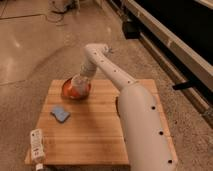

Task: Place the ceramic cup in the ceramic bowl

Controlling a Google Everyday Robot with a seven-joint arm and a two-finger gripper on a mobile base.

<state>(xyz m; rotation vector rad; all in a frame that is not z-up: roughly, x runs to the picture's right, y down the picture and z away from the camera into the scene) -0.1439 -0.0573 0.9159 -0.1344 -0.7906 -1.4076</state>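
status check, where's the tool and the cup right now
Tool down over the ceramic bowl at the table's far left. Ceramic cup at the tool, inside the bowl's rim. Blue sponge and bottle well clear.

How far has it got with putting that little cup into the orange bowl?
Nearly there, it seems. The ceramic cup already sits over the ceramic bowl at the table's far left corner. The gripper is at the cup. Left: pulling away.
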